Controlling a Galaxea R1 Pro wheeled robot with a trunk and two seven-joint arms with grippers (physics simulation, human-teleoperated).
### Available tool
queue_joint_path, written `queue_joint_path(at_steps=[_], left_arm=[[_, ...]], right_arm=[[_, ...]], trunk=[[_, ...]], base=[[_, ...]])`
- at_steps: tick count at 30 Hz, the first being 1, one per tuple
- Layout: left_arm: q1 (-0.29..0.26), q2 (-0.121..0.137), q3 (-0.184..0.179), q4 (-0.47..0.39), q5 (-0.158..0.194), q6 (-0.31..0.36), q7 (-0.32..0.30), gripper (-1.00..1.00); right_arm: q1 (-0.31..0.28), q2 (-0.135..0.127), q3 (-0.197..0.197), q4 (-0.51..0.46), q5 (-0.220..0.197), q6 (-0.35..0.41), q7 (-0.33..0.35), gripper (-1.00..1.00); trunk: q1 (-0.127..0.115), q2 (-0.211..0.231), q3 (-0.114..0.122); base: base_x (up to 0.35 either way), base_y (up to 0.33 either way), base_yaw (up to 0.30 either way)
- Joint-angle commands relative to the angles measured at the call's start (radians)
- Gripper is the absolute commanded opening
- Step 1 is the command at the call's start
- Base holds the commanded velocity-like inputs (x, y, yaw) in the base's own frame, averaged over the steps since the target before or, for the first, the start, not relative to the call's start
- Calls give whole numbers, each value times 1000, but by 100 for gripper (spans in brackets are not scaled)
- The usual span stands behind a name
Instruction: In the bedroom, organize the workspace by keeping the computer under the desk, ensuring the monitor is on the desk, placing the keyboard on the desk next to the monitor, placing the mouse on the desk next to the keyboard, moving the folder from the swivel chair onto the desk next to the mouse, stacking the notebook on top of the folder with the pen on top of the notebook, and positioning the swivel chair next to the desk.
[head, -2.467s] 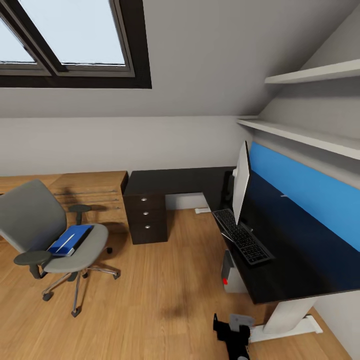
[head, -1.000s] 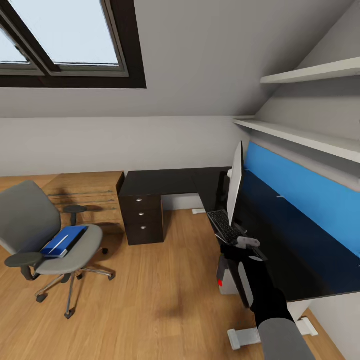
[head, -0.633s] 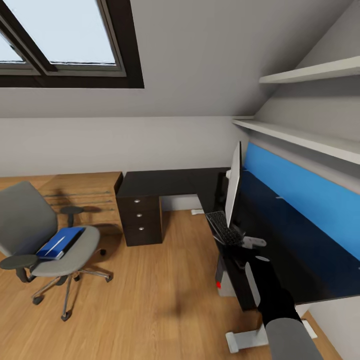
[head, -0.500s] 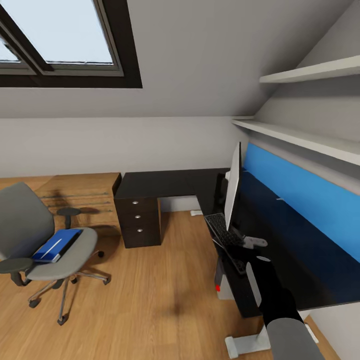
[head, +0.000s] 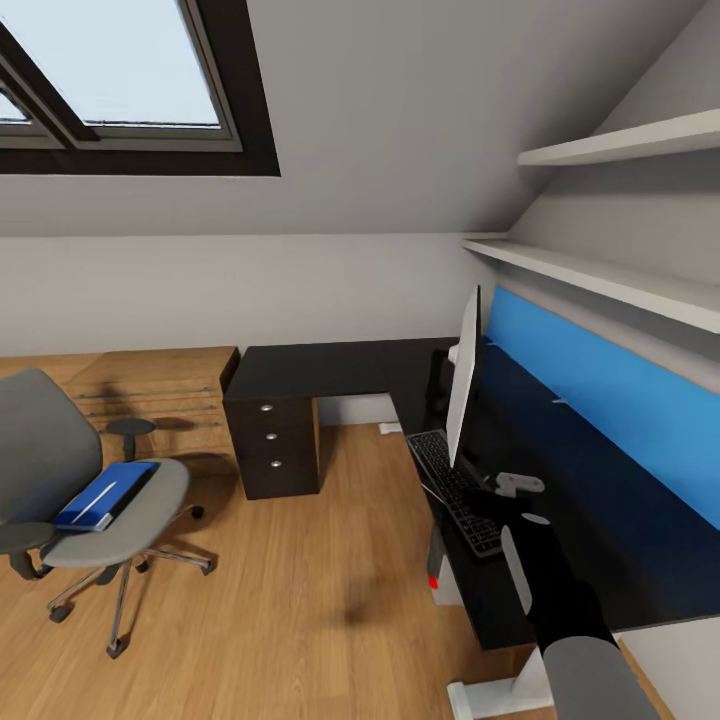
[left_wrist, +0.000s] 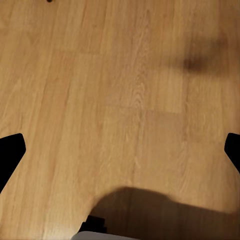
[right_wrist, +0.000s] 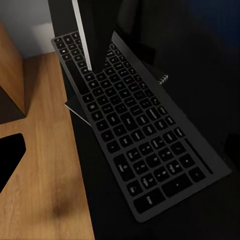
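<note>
Keyboard (head: 455, 490) is lying on the black desk (head: 340, 368) right at the foot of the monitor (head: 462, 385), its near end lying inside the desk's front edge, and I am hovering my right gripper (head: 512, 488) just above it with the fingers spread wide. I am reading my left gripper as open too, its fingertips (left_wrist: 11, 155) far apart over bare wood floor (left_wrist: 120, 100). Folder (head: 103, 495) is sitting on the swivel chair (head: 90, 490), well apart from the desk, while the computer (head: 437, 570) is showing under it
</note>
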Motion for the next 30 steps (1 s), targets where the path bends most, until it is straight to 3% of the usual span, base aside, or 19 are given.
queue_joint_path(at_steps=[1, 14, 22, 30], left_arm=[[-1, 0, -1, 1, 3, -3, 2, 100], [-1, -1, -3, 1, 8, -4, 4, 100], [-1, 0, -3, 1, 8, -5, 4, 100], [-1, 1, -3, 1, 8, -5, 4, 100]], right_arm=[[-1, 1, -2, -1, 10, 6, 2, 100], [-1, -11, -3, -1, 9, 4, 3, 100], [-1, -48, -17, 39, 0, 0, 6, 100], [-1, -87, -45, 70, -40, -3, 11, 100]], trunk=[[1, -2, -2], [1, -2, -2], [1, -2, -2], [1, -2, -2]], base=[[5, -3, 0], [1, -75, 0], [0, -79, 0], [0, -10, 0]])
